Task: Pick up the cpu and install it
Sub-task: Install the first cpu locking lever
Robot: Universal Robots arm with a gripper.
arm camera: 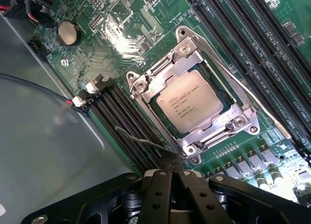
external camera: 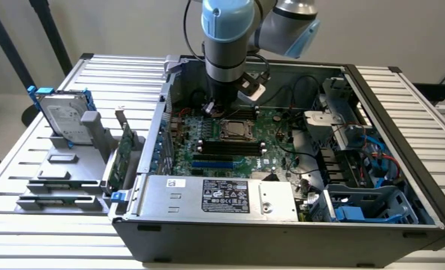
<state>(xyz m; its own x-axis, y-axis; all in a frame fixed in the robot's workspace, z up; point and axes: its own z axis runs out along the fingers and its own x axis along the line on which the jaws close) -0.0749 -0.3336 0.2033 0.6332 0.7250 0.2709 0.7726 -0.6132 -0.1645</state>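
The cpu (arm camera: pixel 189 101), a flat square chip with a dull silver top, lies seated inside the metal socket frame (arm camera: pixel 146 83) on the green motherboard (arm camera: pixel 121 29). In the exterior view the cpu (external camera: pixel 236 129) sits in the middle of the board inside the open computer case. My gripper (arm camera: pixel 171 171) is shut with nothing visible between its fingers, and it hovers just beside one corner of the socket frame. A thin wire lever (arm camera: pixel 141 139) sticks out over the memory slots and passes right by the fingertips; whether they touch it cannot be told. The gripper (external camera: pixel 211 110) hangs low over the board, to the exterior view's left of the socket.
Black memory slots (arm camera: pixel 121 117) flank the socket on both sides. A power supply (external camera: pixel 222 197) fills the case's near side. Cables and a blue drive cage (external camera: pixel 365 208) sit at the exterior view's right. A hard drive with blue clips (external camera: pixel 61 118) stands outside the case.
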